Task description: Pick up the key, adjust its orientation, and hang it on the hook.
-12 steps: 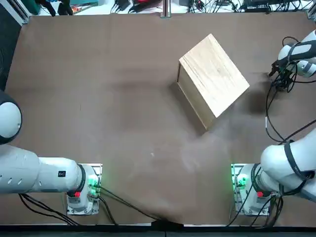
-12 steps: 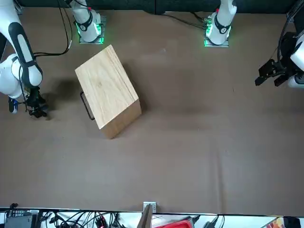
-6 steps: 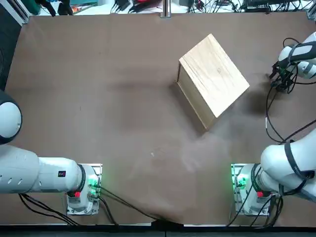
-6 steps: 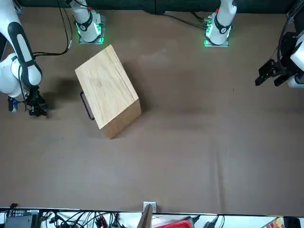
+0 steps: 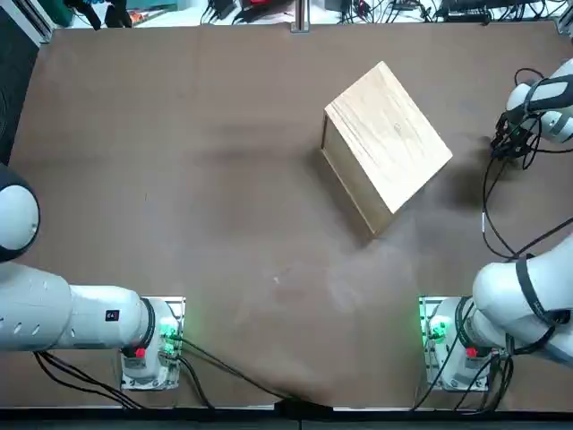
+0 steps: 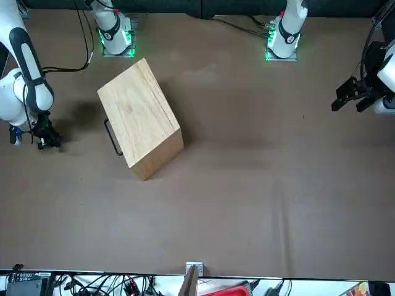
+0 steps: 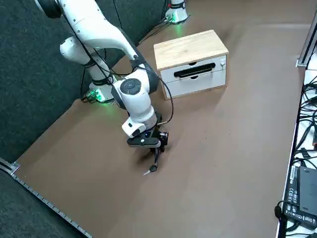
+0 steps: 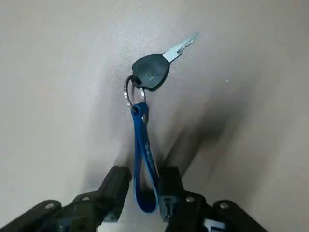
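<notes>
Key on its blue strap, beside the wooden box, at the open hand

The key (image 8: 153, 71) is to the robot's right of the wooden box (image 5: 387, 134), well apart from it. It has a dark head and a bare metal blade. A metal ring (image 8: 127, 93) joins the head to a blue strap (image 8: 140, 126), which is folded into a long loop. Seen from the wrist, the blade slants away from the line of the strap, and the loop's far end reaches in between the fingers of the right hand (image 8: 146, 181).

The hand is open, its two fingers standing apart on either side of the loop. The strap is closer to one finger than to the other; whether it touches that finger, I cannot tell. Nor can I tell whether the key touches the worktop (image 5: 224, 179). The right arm (image 7: 136, 94) reaches down to the hand, on the same side of the box as the key.

The box stands on the worktop, turned at an angle, with a pale wooden top and a white front (image 7: 194, 79) on its side towards the robot's right. That front carries a black handle (image 7: 194, 70) and, near its upper corner, a small light fitting (image 7: 223, 64).
</notes>
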### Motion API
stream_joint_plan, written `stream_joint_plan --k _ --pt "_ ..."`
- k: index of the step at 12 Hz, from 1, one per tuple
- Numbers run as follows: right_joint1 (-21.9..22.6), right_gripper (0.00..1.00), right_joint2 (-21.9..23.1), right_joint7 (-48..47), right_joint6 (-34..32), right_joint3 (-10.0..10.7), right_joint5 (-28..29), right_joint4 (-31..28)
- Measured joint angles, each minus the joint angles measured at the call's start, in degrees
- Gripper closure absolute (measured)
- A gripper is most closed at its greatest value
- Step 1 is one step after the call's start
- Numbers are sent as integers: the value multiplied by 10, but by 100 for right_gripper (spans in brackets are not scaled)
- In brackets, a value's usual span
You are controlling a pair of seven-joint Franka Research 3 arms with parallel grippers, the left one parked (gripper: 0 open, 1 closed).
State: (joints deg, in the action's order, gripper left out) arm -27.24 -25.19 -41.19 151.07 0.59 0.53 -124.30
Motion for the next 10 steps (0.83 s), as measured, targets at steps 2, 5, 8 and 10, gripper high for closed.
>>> stream_joint_plan --k 2,5,8,10 --pt "1 71 3 1 -3 0 0 0" --pt "3 97 5 1 -5 -2 0 0" --pt "4 97 6 3 -7 -2 0 0" --pt "4 97 10 7 -13 -2 0 1"
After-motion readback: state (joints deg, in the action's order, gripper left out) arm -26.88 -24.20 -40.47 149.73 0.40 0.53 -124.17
